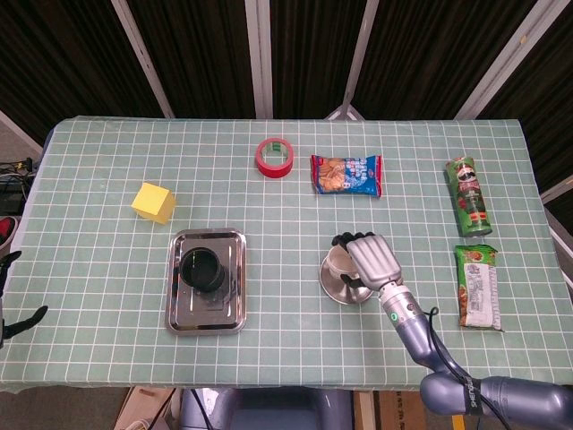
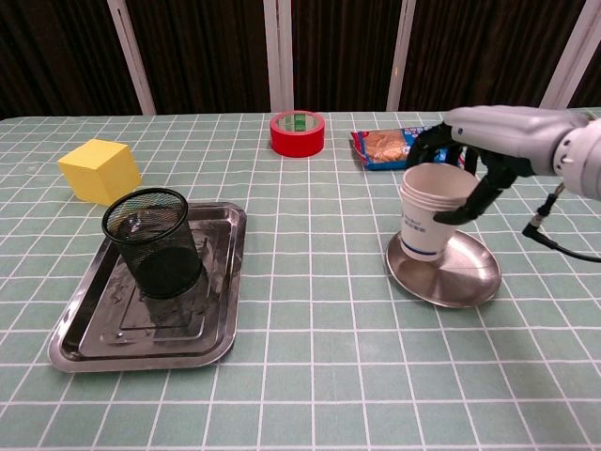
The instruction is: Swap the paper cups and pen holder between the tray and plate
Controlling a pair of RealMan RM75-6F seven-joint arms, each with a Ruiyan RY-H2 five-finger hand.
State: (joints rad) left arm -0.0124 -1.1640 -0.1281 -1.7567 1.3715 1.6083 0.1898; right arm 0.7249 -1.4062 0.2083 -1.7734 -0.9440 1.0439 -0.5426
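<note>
Above the plate point(image 2: 446, 272), we see the right hand point(image 2: 474, 150) gripping the paper cups point(image 2: 427, 214), tilted; a loose hold may drop them short of the tray point(image 2: 225, 282)

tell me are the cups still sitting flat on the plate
No. The right hand holds the cups tilted, their base lifted at the plate's left edge.

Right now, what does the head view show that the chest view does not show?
Only the head view shows the green snack packet and the whole chip can, and the left hand at the edge. Only the chest view shows the paper cups tilted and raised off the plate. Both show the right hand holding them and the pen holder in the tray.
</note>
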